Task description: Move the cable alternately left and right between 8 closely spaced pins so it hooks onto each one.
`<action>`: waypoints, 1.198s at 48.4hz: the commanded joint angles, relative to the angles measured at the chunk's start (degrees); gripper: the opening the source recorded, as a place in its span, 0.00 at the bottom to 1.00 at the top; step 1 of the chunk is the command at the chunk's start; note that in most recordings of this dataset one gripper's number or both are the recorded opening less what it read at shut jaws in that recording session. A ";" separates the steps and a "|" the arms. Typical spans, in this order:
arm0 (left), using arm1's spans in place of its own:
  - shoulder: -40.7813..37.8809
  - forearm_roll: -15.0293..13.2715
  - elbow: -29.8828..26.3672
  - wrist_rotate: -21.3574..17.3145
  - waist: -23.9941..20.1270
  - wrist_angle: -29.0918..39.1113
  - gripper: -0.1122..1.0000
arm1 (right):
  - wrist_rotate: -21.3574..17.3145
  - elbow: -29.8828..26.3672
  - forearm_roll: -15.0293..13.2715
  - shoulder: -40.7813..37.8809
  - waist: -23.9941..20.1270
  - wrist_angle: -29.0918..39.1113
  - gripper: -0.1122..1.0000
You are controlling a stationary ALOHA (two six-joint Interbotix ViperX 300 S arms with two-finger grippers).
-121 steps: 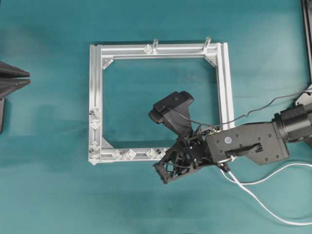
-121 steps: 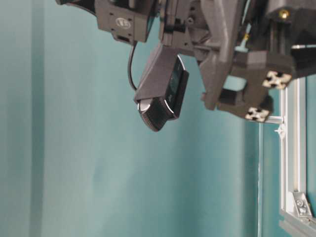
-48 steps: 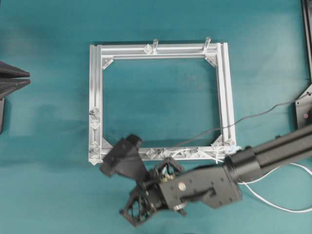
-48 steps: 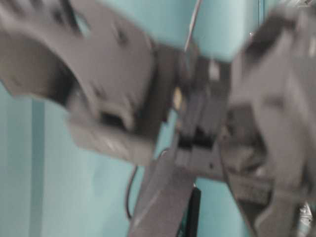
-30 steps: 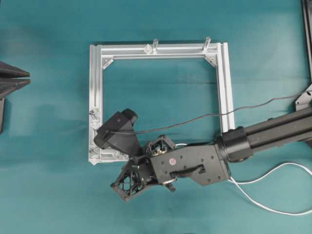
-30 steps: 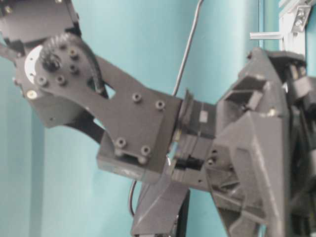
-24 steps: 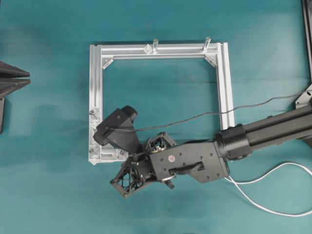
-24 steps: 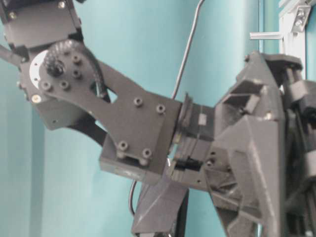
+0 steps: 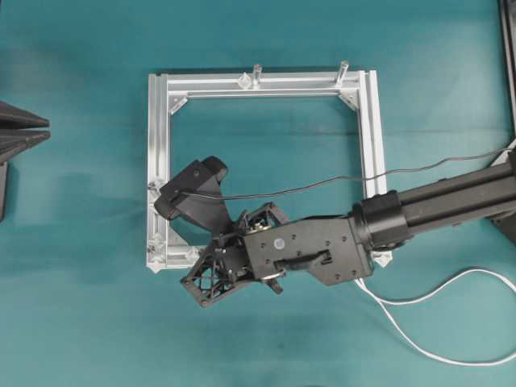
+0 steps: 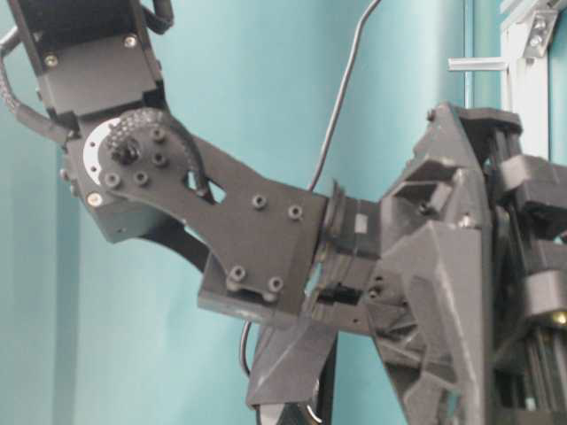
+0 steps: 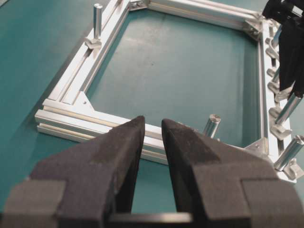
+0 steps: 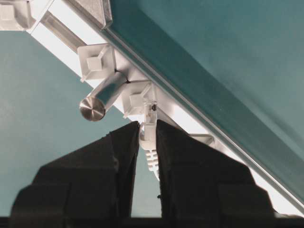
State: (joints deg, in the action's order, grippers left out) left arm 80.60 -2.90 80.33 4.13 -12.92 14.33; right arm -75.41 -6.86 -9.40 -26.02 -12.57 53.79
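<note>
Since the earlier frames, the right arm has been swinging along the bottom rail of the frame (image 9: 159, 161) from the right corner toward the left one. Now I am seeing the cable's (image 9: 419, 339) white plug (image 12: 148, 137) being pinched between the right gripper's (image 12: 147, 129) jaws, its tip sitting right against one of the pins (image 12: 137, 99) on the rail, just beside a short metal post (image 12: 97, 102). Overhead, the right gripper (image 9: 211, 282) is hovering over the frame's lower-left corner, and the white cord is trailing out behind the arm, looping over the teal desk (image 9: 81, 322) toward the right edge. Most of the bottom-rail pins are lying hidden under the arm; a few on the left rail (image 9: 156, 190) are showing. I cannot tell how many the cord is hooking.

My left gripper (image 11: 153, 128) is idling well off to the left, its jaws standing apart with nothing between them, looking across at the frame (image 11: 95, 121). A thin black wire (image 9: 322, 182) is crossing the frame above the right arm.
</note>
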 commanded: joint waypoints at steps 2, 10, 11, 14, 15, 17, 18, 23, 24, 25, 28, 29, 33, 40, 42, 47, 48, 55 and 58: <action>-0.44 -0.09 -0.53 0.09 -0.18 -0.26 0.34 | 0.09 -0.53 -0.26 1.41 0.18 0.44 0.22; -0.44 -0.09 -0.62 0.09 -0.18 -0.26 0.34 | 0.09 -0.53 -0.26 1.41 0.18 0.79 0.22; -0.44 0.00 -0.53 0.09 -0.18 -0.26 0.34 | 0.09 -0.53 -0.26 1.41 0.18 0.79 0.22; -0.44 -0.09 -0.53 0.09 -0.18 -0.26 0.34 | 0.09 -0.53 -0.26 1.41 0.18 0.79 0.22; -0.44 0.00 -0.62 0.09 -0.18 -0.26 0.34 | 0.09 -0.62 -0.26 1.41 0.18 0.79 0.22; -0.44 -0.09 -0.62 0.09 -0.18 -0.26 0.34 | 0.09 -0.62 -0.26 1.41 0.18 0.70 0.22; -0.44 -0.09 -0.62 0.09 -0.18 -0.26 0.34 | 0.09 -0.53 -0.26 1.41 0.18 0.79 0.22; -0.44 0.00 -0.62 0.09 -0.26 -0.26 0.34 | 0.09 -0.62 -0.26 1.41 0.18 0.70 0.22; -0.44 -0.09 -0.62 0.09 -0.18 -0.26 0.34 | 0.09 -0.62 -0.26 1.41 0.18 0.70 0.22; -0.44 0.00 -0.53 0.09 -0.26 -0.26 0.34 | 0.09 -0.62 -0.26 1.41 0.18 0.79 0.22; -0.44 -0.09 -0.62 0.09 -0.26 -0.26 0.34 | 0.09 -0.62 -0.26 1.41 0.18 0.70 0.22; -0.44 0.00 -0.53 0.09 -0.26 -0.26 0.34 | 0.09 -0.62 -0.26 1.41 0.18 0.70 0.22; -0.44 -0.09 -0.62 0.09 -0.18 -0.26 0.34 | 0.09 -0.62 -0.26 1.49 0.18 0.79 0.22; -0.44 -0.09 -0.53 0.09 -0.18 -0.26 0.34 | 0.09 -0.53 -0.26 1.49 0.18 0.79 0.22; -0.44 0.00 -0.53 0.09 -0.18 -0.26 0.34 | 0.09 -0.62 -0.26 1.49 0.18 0.79 0.22; -0.44 -0.09 -0.53 0.09 -0.26 -0.26 0.34 | 0.09 -0.53 -0.26 1.49 0.18 0.79 0.22; -0.44 0.00 -0.62 0.09 -0.18 -0.26 0.34 | 0.09 -0.62 -0.26 1.49 0.18 0.79 0.22; -0.44 0.00 -0.62 0.09 -0.18 -0.26 0.34 | 0.18 -0.53 -0.26 1.49 0.26 1.85 0.22; -0.44 -0.09 -0.62 0.09 -0.18 -0.26 0.34 | 0.35 -0.62 -0.26 1.49 0.35 2.55 0.22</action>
State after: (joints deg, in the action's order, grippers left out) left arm 80.60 -2.90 80.33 4.13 -12.92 14.33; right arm -75.23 -6.94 -9.40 -26.02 -12.48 55.72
